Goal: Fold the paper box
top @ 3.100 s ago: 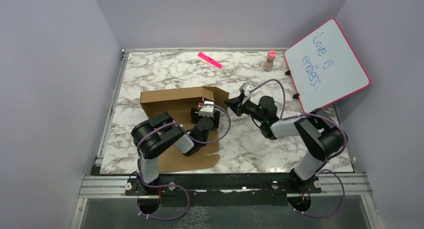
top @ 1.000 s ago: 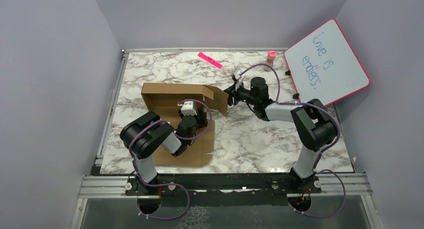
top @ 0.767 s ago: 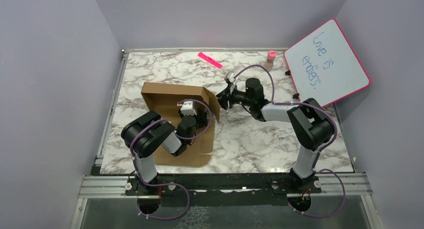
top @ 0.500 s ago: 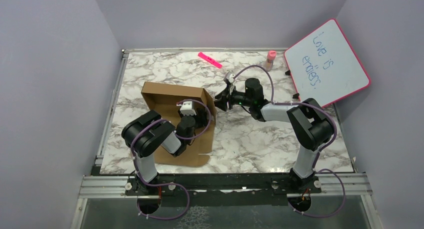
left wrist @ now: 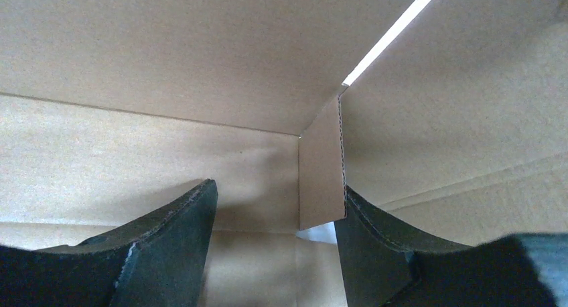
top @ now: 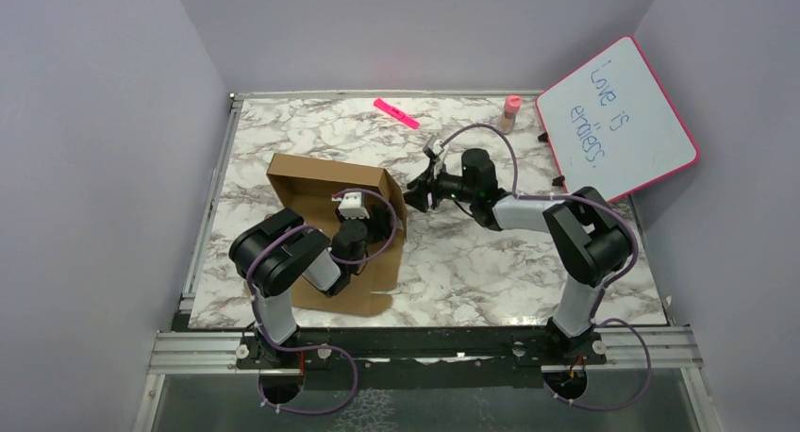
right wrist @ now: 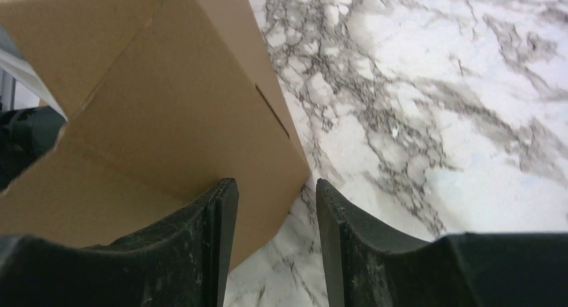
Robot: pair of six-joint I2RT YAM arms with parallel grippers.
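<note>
Gaping, half-folded brown paper box

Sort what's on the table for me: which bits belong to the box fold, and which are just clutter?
Part of the job: paper box; left pincer, open inside it; right pincer, open at its right wall.

Just lying about: whiteboard; pink strip; small pink bottle.

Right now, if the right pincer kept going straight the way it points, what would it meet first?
The paper box: its raised side wall stands directly ahead of the right pincer, close to the open jaws; whether they touch is unclear.
</note>
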